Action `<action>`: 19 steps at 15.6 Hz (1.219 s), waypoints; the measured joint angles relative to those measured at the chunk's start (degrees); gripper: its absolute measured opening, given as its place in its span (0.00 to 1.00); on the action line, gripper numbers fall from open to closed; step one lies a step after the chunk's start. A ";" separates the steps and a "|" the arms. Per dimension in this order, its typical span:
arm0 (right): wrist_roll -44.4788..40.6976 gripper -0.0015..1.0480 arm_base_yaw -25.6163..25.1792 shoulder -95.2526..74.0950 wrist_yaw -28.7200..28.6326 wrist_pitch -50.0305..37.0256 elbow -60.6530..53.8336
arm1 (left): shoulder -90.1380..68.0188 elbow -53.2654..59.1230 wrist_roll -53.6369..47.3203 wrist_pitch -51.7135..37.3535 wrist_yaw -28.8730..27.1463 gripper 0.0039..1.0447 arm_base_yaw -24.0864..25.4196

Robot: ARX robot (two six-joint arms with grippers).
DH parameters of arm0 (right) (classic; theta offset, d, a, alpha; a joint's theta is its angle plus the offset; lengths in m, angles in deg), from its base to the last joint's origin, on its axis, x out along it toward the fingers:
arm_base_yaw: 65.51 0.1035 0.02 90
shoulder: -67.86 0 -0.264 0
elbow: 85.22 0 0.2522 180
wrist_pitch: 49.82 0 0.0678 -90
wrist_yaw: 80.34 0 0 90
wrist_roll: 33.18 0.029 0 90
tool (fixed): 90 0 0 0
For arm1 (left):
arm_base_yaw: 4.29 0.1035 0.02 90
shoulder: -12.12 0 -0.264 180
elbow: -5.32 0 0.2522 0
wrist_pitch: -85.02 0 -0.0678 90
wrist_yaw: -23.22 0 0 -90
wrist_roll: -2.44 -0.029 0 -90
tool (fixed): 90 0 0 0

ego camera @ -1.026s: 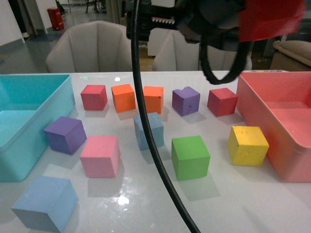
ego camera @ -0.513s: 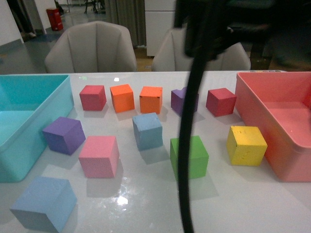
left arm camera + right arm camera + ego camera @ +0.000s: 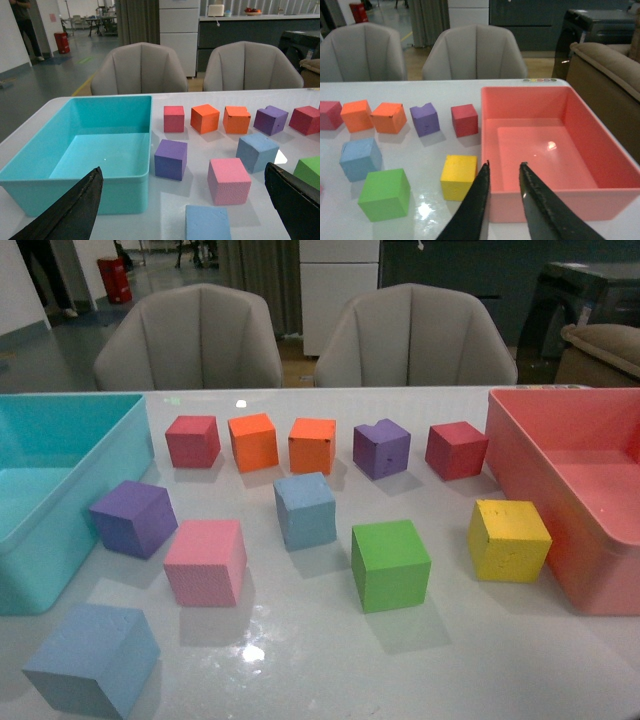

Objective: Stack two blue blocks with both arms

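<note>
Table [image 3: 480, 660] glossy white. All plain, no pattern: two light-blue cubes [image 3: 305, 510] [image 3: 92, 658], two purple cubes [image 3: 133, 517] [image 3: 381, 448], two dark red cubes [image 3: 192, 440] [image 3: 456, 449], two orange cubes [image 3: 253, 441] [image 3: 312, 445], pink cube [image 3: 205, 560], green cube [image 3: 390, 564], yellow cube [image 3: 509, 539]. Teal bin [image 3: 120, 470], salmon-pink bin [image 3: 535, 485]; chairs [image 3: 190, 335] [image 3: 415, 335] pale grey-beige.

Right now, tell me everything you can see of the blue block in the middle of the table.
The blue block is a matte, dusty light-blue cube, foam by its look, with slightly soft edges. It sits flat and upright on the white table, turned a little. It lies just in front of an orange block, with the pink block nearer on the left and the green block nearer on the right. Nothing touches it or rests on it.
</note>
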 joint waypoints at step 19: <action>-0.72 0.02 -12.66 46.12 -12.66 28.09 -11.37 | 0.00 0.00 0.00 0.02 0.00 0.94 0.00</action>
